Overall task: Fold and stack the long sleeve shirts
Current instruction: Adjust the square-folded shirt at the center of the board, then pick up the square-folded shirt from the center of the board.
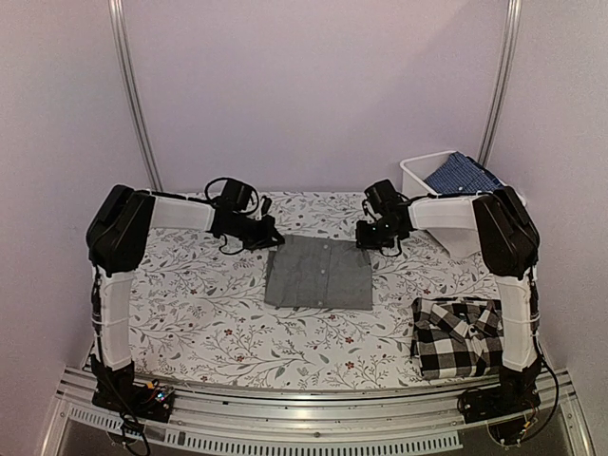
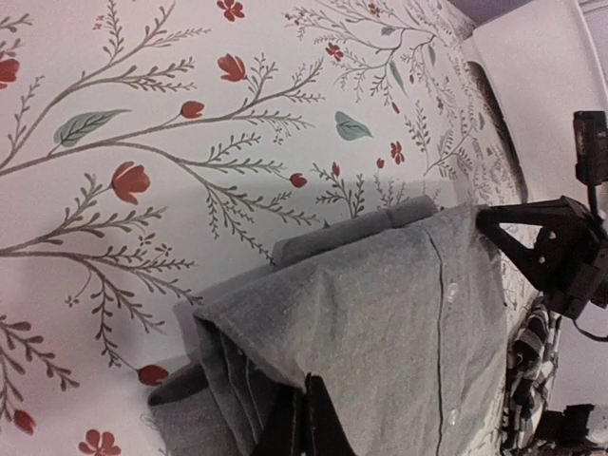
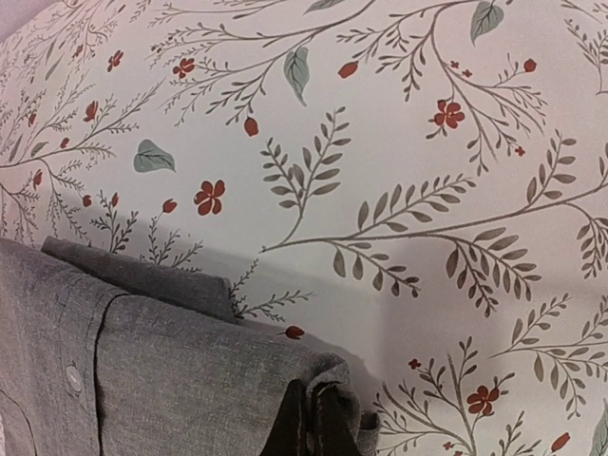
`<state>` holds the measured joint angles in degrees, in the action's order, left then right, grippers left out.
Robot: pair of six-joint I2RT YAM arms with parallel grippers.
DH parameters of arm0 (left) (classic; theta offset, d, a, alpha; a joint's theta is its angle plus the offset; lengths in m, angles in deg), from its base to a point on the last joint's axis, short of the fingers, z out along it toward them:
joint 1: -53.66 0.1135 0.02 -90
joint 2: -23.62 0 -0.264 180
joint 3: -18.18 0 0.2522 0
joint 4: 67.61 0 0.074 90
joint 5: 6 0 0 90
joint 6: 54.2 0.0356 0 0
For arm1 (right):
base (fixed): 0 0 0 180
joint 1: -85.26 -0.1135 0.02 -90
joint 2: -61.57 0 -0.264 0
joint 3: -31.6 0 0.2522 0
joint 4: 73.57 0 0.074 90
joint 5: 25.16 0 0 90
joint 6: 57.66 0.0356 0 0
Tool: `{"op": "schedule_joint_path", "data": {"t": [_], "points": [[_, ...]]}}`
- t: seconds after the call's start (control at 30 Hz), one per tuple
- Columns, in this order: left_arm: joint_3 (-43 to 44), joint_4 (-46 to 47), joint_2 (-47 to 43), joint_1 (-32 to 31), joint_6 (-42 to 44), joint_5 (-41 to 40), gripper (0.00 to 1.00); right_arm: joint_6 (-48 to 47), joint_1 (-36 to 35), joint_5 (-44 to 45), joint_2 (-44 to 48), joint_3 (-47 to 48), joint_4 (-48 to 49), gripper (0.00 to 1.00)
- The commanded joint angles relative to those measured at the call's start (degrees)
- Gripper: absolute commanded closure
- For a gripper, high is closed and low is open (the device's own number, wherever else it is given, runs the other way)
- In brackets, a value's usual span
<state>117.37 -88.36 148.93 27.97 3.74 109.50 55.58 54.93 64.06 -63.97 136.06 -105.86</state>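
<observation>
Both pairs of jaws pinch far corners of the grey shirt point(image 1: 318, 273); the checked shirt point(image 1: 458, 335) lies to its near right, closer to the right arm point(image 1: 503, 237).

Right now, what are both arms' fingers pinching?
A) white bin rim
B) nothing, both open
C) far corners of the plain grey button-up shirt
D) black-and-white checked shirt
C: the left arm's fingers and the right arm's fingers are each shut on a far corner of the plain grey button-up cloth shirt, as both wrist views show.
</observation>
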Motion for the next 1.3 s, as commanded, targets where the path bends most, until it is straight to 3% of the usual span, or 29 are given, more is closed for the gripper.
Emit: {"op": "schedule_joint_path", "data": {"t": [0.0, 0.23, 0.47, 0.63, 0.77, 0.93, 1.13, 1.27], "points": [[-4.6, 0.88, -10.04, -0.27, -1.72, -2.18, 1.0, 0.7, -0.61, 0.45, 4.48, 0.85, -1.49, 1.0], [-11.98, -0.44, -14.23, 1.21, -3.34, -8.87, 1.0, 1.06, -1.14, -0.62, 3.36, 3.41, -0.71, 0.97], [-10.69, 1.42, -6.31, 4.27, -2.73, -7.26, 1.0, 0.51, -1.1, -2.62, -3.67, 9.14, -1.02, 0.68], [-5.47, -0.23, -2.67, 5.45, -0.03, -4.89, 0.99, 0.54, -1.29, -0.31, -1.93, 8.33, -3.82, 0.62], [-5.07, -2.21, -4.34, 5.69, -0.06, -6.19, 0.8, 0.57, -2.21, 2.37, 3.06, 4.41, -4.39, 0.61], [-12.27, -2.62, -11.86, 6.13, -2.9, -7.94, 0.58, 0.51, -3.8, 4.07, 6.86, 0.64, -4.73, 0.61], [-19.78, -2.06, -16.22, 6.12, -2.85, -1.24, 0.47, 0.48, -4.77, 2.35, 5.94, -1.39, -3.85, 0.6], [-21.22, -2.46, -15.42, 5.88, -2.04, 0.21, 0.45, 0.56, -5.3, 2.02, 4.75, -1.8, -3.79, 0.6]]}}
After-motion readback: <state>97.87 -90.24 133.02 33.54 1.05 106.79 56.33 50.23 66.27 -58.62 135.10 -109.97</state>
